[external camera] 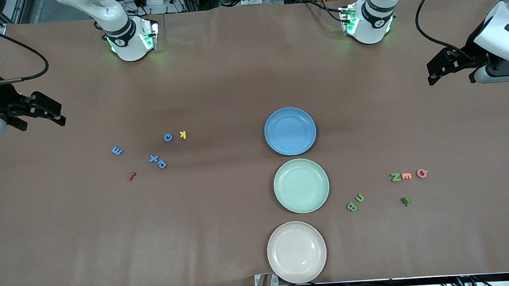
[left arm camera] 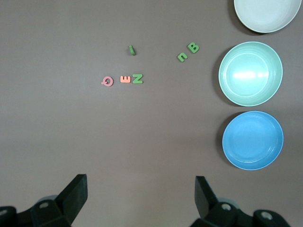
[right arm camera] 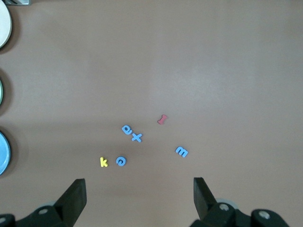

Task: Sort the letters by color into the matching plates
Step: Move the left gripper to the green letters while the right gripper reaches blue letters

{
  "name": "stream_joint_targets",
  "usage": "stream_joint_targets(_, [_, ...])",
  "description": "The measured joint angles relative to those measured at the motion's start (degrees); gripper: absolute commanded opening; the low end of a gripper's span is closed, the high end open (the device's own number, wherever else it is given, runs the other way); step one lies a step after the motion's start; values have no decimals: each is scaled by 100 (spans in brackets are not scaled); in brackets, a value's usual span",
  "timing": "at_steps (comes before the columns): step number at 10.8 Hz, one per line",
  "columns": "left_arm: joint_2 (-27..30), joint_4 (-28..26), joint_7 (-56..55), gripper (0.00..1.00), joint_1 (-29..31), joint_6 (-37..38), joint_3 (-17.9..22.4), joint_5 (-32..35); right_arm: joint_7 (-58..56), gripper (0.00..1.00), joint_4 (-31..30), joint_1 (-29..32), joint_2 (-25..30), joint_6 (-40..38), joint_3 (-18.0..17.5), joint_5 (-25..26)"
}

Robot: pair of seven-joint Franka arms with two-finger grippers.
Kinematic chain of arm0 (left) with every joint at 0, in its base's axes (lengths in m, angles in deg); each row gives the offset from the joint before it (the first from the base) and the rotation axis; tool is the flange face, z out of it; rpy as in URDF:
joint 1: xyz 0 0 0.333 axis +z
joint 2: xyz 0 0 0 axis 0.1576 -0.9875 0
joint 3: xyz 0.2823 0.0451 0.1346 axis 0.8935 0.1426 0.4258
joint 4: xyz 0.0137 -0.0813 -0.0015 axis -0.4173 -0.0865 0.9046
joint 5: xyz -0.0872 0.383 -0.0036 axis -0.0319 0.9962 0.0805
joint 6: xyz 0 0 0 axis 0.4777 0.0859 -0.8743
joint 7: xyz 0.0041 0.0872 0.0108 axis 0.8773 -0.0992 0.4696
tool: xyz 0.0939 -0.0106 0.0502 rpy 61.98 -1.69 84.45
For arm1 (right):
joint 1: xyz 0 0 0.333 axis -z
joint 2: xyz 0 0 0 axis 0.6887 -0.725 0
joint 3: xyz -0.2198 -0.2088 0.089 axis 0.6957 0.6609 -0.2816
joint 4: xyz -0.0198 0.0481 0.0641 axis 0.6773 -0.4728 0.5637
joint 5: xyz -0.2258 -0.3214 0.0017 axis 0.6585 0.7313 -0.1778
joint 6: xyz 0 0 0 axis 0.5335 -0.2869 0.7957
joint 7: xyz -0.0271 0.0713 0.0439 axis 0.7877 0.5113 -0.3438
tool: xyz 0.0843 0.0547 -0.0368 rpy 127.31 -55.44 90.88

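**Both grippers empty, plates bare**

Left gripper (external camera: 429,79) and right gripper (external camera: 60,117) hung wide open at the table's ends. Green plate (external camera: 301,185), then blue plate (external camera: 290,131), held nothing. Green letters (external camera: 355,202) and blue letters (external camera: 157,159) lay on the table

glossy plastic plates (external camera: 289,114), matt foam letters (external camera: 117,150)

Left gripper (external camera: 430,80) hangs raised at the left arm's end of the table, fingers (left arm camera: 75,191) spread wide, empty. Right gripper (external camera: 61,120) likewise at its own end, fingers (right arm camera: 202,191) apart, empty.
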Motion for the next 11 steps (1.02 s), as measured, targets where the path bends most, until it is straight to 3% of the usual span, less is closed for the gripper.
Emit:
stream_joint_targets(6, [-121, 2, 97, 100, 1, 64, 38, 2, -381, 100, 13, -19, -3, -3, -145, 0])
stream_joint_targets(9, [-1049, 200, 88, 100, 4, -349, 70, 253, -395, 100, 30, -14, -8, -224, -142, 0])
stream_joint_targets(11, [-2132, 440, -54, 100, 0, -1293, 230, 378, -405, 100, 42, -10, -19, -413, -137, 99])
